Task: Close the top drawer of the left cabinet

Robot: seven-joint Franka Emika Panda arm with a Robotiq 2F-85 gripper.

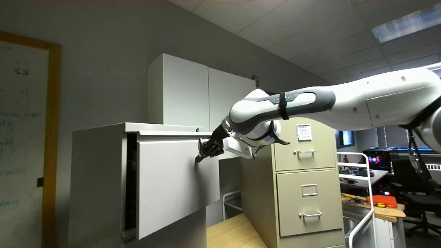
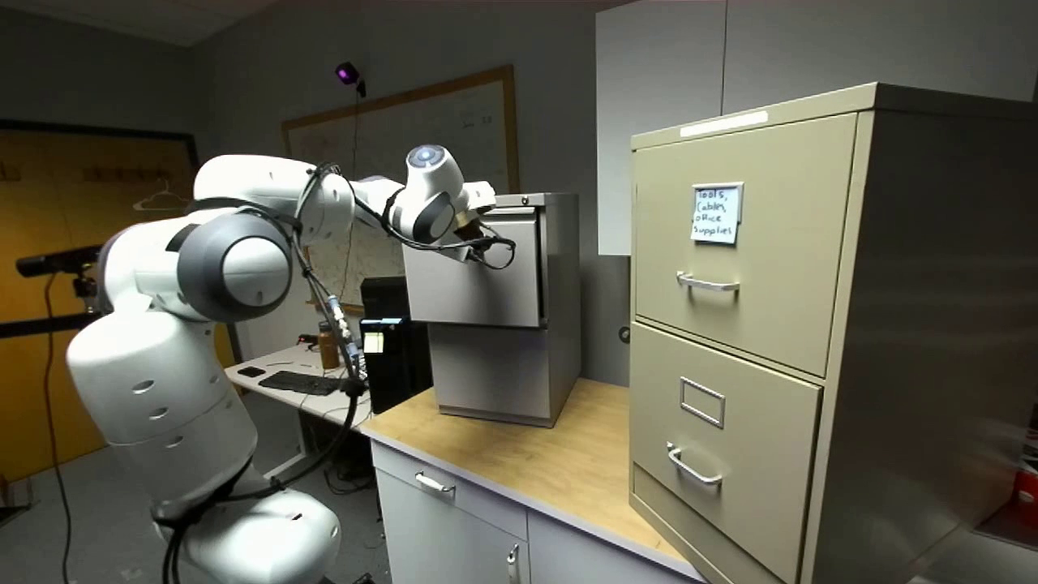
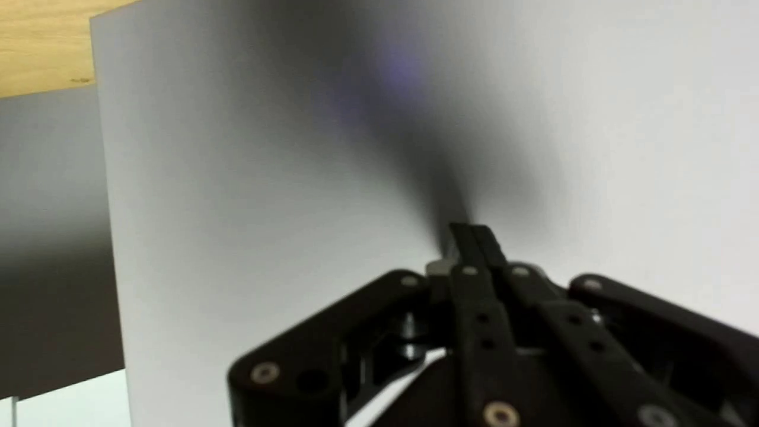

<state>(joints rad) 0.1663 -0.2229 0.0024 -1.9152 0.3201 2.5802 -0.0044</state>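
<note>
Claw [image 3: 471,228] had its fingers together — tips against the top drawer [image 1: 172,182], just ahead. Left cabinet [image 1: 98,186] stood beyond the claw — drawer partly out, dark gap [image 1: 131,186] showing.

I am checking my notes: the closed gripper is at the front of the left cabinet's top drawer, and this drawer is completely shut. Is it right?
Not entirely: the top drawer is not completely shut. An exterior view shows it partly open, with a dark gap between its front and the left cabinet. The rest stands: the closed gripper is at the drawer's front.
</note>
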